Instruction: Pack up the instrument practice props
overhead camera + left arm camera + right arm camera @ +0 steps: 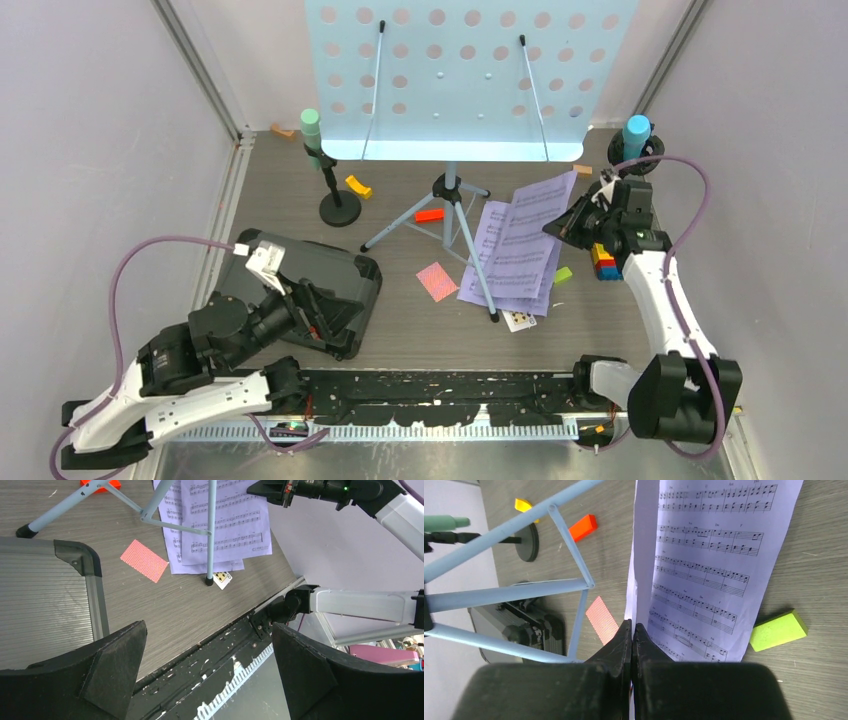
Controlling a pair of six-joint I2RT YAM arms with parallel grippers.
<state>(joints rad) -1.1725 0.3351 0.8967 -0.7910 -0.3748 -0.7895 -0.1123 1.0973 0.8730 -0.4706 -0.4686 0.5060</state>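
The lilac sheet-music pages (515, 245) lie fanned on the bench (400, 335), partly under one tripod leg of the pale blue music rack (455, 80), which stands upright at the middle back. The right claw (631, 627) is clenched tight with its tips at the pages' edge; it may be nipping the top sheet, but I can't tell for certain. A green block (778, 630) lies just beside the pages. The green microphone (311, 130) stands on its black pole at the back left and the blue microphone (636, 130) at the back right. A red playing card (437, 281) lies between the pages and a black case (310, 275). The left claw (205, 680) hangs spread wide over the case's near corner, gripping nothing.
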